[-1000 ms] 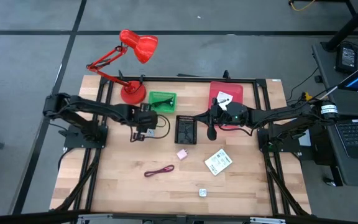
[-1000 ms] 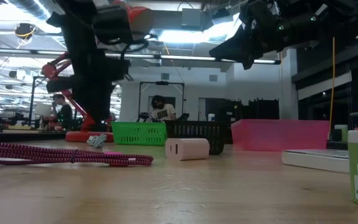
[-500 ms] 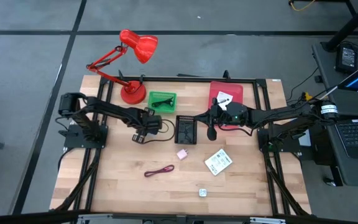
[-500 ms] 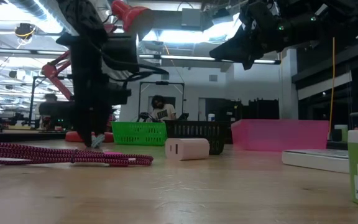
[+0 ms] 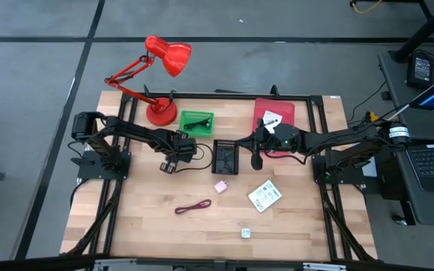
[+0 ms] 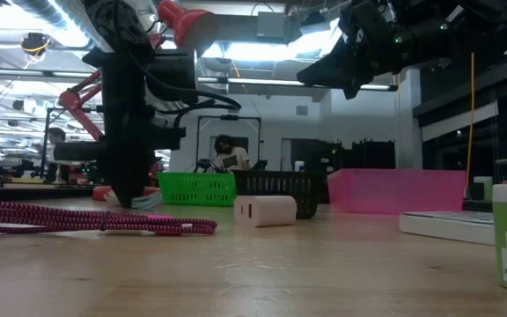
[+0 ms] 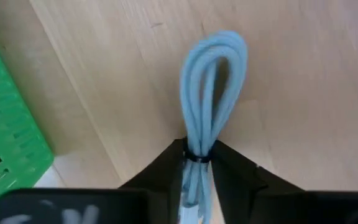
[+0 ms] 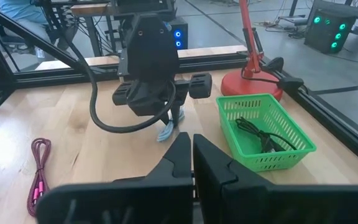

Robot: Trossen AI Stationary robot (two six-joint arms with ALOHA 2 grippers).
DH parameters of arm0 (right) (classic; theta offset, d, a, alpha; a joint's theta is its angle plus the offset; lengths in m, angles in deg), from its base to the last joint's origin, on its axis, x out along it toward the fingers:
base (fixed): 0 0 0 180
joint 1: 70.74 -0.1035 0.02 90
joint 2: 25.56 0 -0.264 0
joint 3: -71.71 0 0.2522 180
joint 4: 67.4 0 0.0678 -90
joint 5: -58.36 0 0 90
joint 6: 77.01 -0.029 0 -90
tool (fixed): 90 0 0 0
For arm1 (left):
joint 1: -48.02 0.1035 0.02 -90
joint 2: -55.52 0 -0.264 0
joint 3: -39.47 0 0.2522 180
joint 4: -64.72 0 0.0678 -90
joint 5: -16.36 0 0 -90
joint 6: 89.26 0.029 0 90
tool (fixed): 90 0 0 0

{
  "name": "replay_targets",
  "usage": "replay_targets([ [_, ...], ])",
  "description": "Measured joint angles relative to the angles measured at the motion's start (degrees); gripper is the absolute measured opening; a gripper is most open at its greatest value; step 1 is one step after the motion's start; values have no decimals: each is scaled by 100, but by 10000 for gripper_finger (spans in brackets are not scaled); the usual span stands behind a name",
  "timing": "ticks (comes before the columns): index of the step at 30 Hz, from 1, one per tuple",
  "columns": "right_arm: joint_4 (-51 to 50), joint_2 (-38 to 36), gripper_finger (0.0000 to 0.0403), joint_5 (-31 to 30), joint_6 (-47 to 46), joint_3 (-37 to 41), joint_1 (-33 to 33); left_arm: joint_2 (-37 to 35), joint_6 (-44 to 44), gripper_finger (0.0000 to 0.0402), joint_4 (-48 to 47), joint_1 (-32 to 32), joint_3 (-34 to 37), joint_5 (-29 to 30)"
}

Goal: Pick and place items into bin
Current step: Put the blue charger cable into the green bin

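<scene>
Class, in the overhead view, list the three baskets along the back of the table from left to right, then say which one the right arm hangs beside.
green basket → black basket → pink bin; the right gripper hangs just right of the black basket.

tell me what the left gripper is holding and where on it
The left gripper has its fingers closed around a coiled light-blue cable near one end, at its black tie, on the table. The right gripper is shut and holds nothing.
</scene>
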Motion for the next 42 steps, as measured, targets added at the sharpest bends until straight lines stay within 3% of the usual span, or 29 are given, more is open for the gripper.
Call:
replay_targets([
  [5, -8, 0, 0, 0, 7, 0, 0, 14, -17, 30, 116, 5, -9, 11],
  [18, -15, 0, 0, 0, -3, 0, 0, -303, -144, 28, -105, 2, 50, -145],
  [24, -19, 0, 0, 0, 0, 0, 0, -1008, -251, 28, -91, -2, 31, -695],
  [32, -19, 0, 0, 0, 7, 0, 0, -2225, -231, 27, -51, -2, 22, -843],
  [42, -19, 0, 0, 0, 9, 0, 0, -3473, -205, 27, 729, 577, 20, -2321],
])
